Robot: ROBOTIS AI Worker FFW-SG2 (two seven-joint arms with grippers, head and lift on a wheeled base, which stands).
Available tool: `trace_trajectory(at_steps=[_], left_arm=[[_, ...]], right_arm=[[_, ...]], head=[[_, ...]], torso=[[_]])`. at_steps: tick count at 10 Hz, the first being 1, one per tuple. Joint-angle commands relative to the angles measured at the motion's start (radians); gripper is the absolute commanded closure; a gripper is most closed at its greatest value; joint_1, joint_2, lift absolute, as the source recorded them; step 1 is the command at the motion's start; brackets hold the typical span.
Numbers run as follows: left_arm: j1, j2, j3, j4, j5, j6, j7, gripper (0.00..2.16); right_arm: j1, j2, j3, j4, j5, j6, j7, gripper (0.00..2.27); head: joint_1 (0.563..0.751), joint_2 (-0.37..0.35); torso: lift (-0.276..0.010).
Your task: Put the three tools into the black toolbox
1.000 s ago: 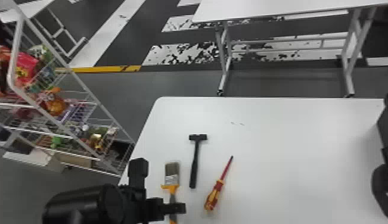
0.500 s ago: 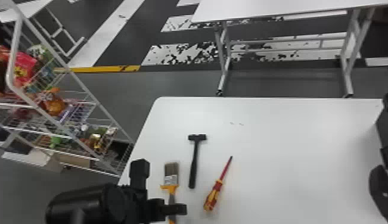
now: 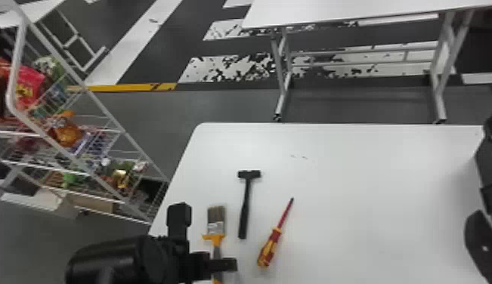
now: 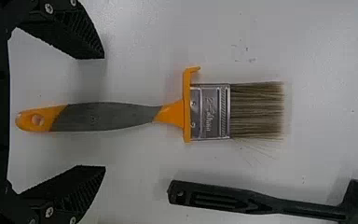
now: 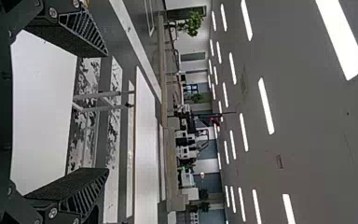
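My left black two-fingered tool point(image 4: 104, 112) hangs above the flat orange-and-grey, metal-banded paintbrush point(image 4: 209, 112), its long handle point(image 4: 102, 116) lined up between my parted fingers point(image 4: 77, 37).

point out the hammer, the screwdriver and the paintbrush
hammer point(image 3: 245, 207) head view, on its black handle
screwdriver point(image 3: 270, 247) head view, on its red and yellow handle
paintbrush point(image 4: 257, 111) left wrist view, on its bristles

Print shows on paintbrush metal band point(image 4: 209, 112) & red pkg point(image 3: 31, 83), w/ 0 words legible.
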Motion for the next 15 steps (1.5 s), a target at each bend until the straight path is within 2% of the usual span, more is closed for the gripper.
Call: trace_trajectory(at_steps=[1,2,3,5,10,13,15], left_arm=[[-0.001,0.0,-0.004,0.016,-0.001,-0.019,-0.001,0.14],[-0.001,0.0,-0.006,0.017,-0.001,-0.025,-0.003,0.17],[-0.002,0.0,-0.007,0.017,-0.003,-0.025,-0.007,0.35],[-0.004,0.0,-0.007,0.023,-0.003,-0.022,-0.015,1.09],[0.019,-0.003,0.008,-0.014,0.002,-0.019,-0.006,1.09],[0.095,-0.011,0.007,-0.172,0.006,-0.01,0.026,1.09],[0.107,-0.012,0.002,-0.201,0.006,-0.007,0.036,1.1]], right_arm=[[0.004,-0.002,0.0,0.0,0.0,-0.005,0.0,0.13],[0.005,-0.003,0.0,-0.002,0.0,-0.005,0.0,0.13],[0.008,-0.003,0.0,-0.003,0.001,-0.005,0.0,0.13],[0.01,-0.003,0.002,-0.003,0.003,-0.011,0.0,0.13],[0.011,0.0,0.015,-0.006,0.018,-0.008,0.0,0.13],[0.01,0.001,0.035,-0.006,0.035,-0.008,-0.002,0.13],[0.008,0.003,0.04,-0.005,0.037,-0.008,-0.002,0.13]], head=[[0.695,0.339],[0.695,0.34],[0.695,0.338],[0.695,0.333],[0.695,0.35],[0.695,0.35],[0.695,0.35]], torso=[[-0.051],[-0.051],[-0.051],[-0.051],[-0.051],[-0.051],[-0.051]])
